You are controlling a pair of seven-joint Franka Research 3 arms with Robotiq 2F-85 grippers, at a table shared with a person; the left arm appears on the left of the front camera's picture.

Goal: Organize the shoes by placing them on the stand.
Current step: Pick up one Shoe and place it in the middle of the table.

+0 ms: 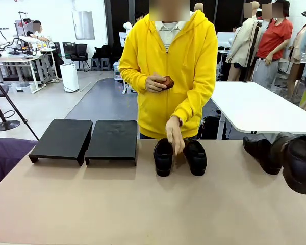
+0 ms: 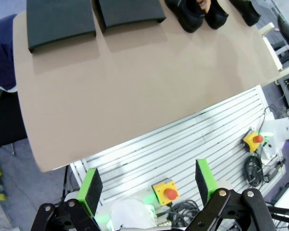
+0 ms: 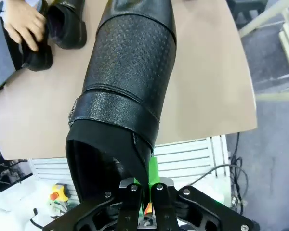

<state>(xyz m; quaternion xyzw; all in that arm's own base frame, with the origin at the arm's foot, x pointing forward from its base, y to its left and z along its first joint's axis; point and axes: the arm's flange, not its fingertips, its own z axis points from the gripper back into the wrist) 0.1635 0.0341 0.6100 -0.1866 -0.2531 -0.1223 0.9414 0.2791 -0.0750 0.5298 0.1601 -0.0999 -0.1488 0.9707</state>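
Two black stands (image 1: 61, 139) (image 1: 112, 139) sit side by side at the table's far left. Two glossy black shoes (image 1: 163, 155) (image 1: 195, 155) lie at the middle, and a person's hand (image 1: 175, 133) rests between them. A third shoe (image 1: 260, 153) lies at the right. Beside it a fourth shoe (image 1: 301, 163) hangs above the table. My right gripper (image 3: 145, 191) is shut on the heel rim of that shoe (image 3: 130, 86). My left gripper (image 2: 147, 185) is open and holds nothing, back over the robot's side of the table, with the stands (image 2: 60, 21) far ahead.
The person in a yellow hoodie stands at the far edge and holds a small brown object (image 1: 166, 81) in the other hand. A white table (image 1: 255, 107) stands behind at the right. Below the left gripper are a slatted base and emergency-stop buttons (image 2: 166, 190).
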